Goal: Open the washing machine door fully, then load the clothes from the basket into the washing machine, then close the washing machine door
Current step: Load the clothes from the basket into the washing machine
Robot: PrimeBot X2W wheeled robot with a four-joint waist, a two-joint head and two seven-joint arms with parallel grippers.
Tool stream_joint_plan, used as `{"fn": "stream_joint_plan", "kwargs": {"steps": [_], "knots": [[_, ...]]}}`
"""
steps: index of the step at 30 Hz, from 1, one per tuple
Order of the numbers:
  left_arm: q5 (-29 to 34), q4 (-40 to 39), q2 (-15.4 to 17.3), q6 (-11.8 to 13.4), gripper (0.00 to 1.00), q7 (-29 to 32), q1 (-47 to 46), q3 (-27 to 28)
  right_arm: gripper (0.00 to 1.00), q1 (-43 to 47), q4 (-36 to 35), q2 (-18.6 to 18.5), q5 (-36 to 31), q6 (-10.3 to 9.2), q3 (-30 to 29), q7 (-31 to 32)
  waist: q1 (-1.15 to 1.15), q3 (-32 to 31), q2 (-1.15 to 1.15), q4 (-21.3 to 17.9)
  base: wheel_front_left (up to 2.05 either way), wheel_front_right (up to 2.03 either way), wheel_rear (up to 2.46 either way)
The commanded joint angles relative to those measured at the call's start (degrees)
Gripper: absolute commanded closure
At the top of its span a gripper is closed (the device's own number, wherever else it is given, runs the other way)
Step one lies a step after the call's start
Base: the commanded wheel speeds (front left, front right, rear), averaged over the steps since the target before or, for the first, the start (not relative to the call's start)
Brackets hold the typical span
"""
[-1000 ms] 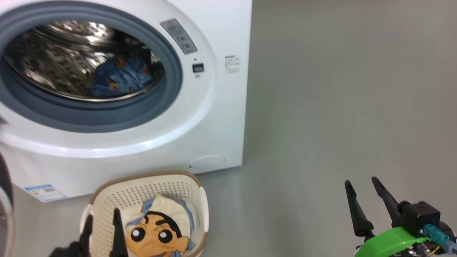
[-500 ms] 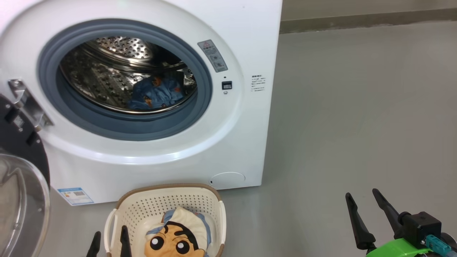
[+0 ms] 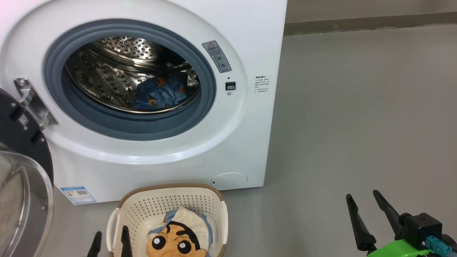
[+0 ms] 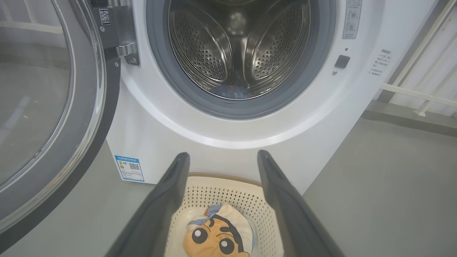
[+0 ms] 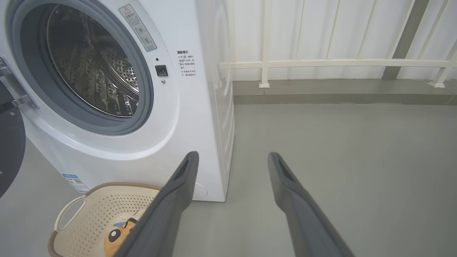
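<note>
The washing machine (image 3: 250,53) stands with its washing machine door (image 3: 21,178) swung wide open to the left, glass bowl facing me. Blue printed clothes (image 3: 160,94) lie in the steel drum. In front of the machine, on the floor, is the cream basket (image 3: 171,200), holding a cartoon-face cloth (image 3: 178,235). My left gripper (image 3: 111,232) is open at the basket's left rim, holding nothing; its wrist view looks between the fingers (image 4: 223,154) down onto the basket (image 4: 228,191) and cloth (image 4: 221,235). My right gripper (image 3: 362,195) hangs open over bare floor, far right of the basket (image 5: 93,210).
Grey floor (image 3: 357,107) stretches to the right of the machine. A white railing (image 5: 339,63) on a low kerb runs behind it. A round cover (image 3: 230,179) and a blue label (image 3: 78,194) sit low on the machine's front.
The head camera has shifted, bringing the open door and more of the machine's front into the picture. Both grippers stay open and the cloth in the basket has not moved.
</note>
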Motion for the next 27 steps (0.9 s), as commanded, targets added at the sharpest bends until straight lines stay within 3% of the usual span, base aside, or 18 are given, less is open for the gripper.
{"fn": "stream_joint_plan", "kwargs": {"steps": [1,15,27], "knots": [[0.00,-1.66,0.88,0.52,0.00,0.07,-1.91,1.59,0.00,-0.90,-1.78,-0.59,-0.56,0.25,0.83,-0.18,0.00,0.12,0.00,0.12,0.00,0.00,0.00],[0.48,-0.69,1.07,1.10,0.00,0.59,-3.91,0.58,0.00,-1.76,-2.01,-0.61,-0.47,0.25,1.31,-0.10,0.00,1.55,0.00,-0.10,0.00,0.00,0.00],[0.70,7.09,0.92,0.25,0.00,2.71,-15.57,-0.77,0.00,-6.99,-3.25,-1.00,0.14,0.25,2.01,-1.17,0.00,13.69,0.00,-3.66,0.00,0.00,0.00]]}}
